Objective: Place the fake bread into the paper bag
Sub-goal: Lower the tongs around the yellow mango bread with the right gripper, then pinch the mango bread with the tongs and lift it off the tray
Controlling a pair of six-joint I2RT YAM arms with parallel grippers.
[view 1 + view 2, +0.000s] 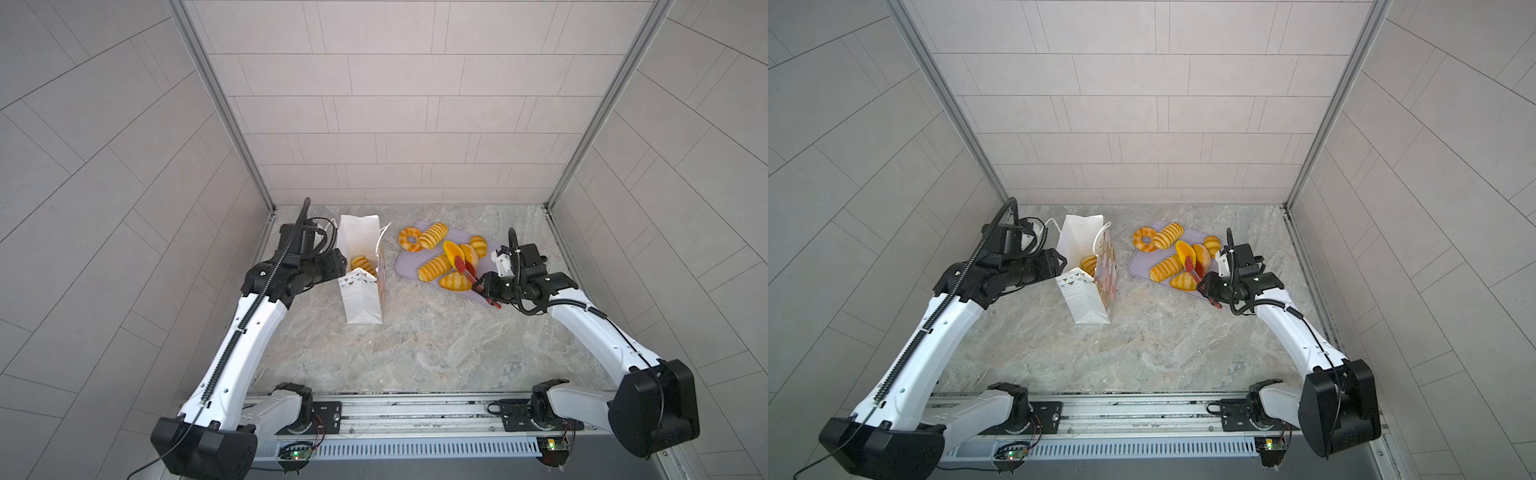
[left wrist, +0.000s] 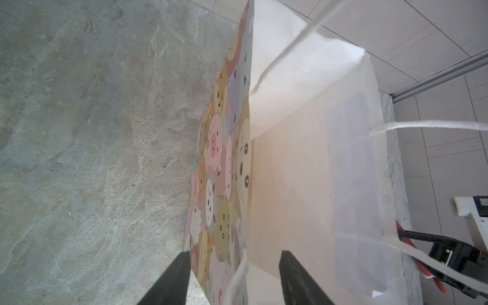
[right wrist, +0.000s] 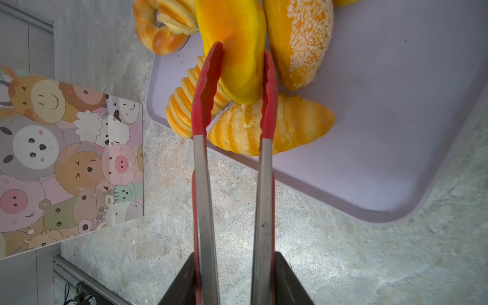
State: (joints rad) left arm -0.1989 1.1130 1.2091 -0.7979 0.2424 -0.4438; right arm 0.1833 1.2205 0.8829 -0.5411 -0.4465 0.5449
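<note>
The white paper bag (image 1: pixel 361 297) (image 1: pixel 1088 301) stands open at centre-left, one face printed with cartoon animals (image 2: pixel 219 163) (image 3: pixel 66 158). A striped fake bread (image 1: pixel 362 264) (image 1: pixel 1089 264) lies inside it. My left gripper (image 1: pixel 338 266) (image 1: pixel 1061 262) (image 2: pixel 235 253) is open, one finger outside and one inside the bag's rim. My right gripper (image 1: pixel 484 286) (image 1: pixel 1210 286) (image 3: pixel 235 258) is shut on the red-tipped tongs (image 1: pixel 465 268) (image 3: pixel 203 184). The tongs' tips flank a smooth orange oval bread (image 1: pixel 453 251) (image 1: pixel 1185 251) (image 3: pixel 237 52), raised above the others.
The lilac tray (image 1: pixel 405 266) (image 1: pixel 1138 266) (image 3: pixel 396 105) holds a ring bread (image 1: pixel 411 240) (image 3: pixel 158 34), a sugar-crusted bun (image 1: pixel 469 254) (image 3: pixel 301 39) and several striped loaves (image 1: pixel 434 268) (image 3: pixel 290 124). Tiled walls enclose the marble tabletop on three sides.
</note>
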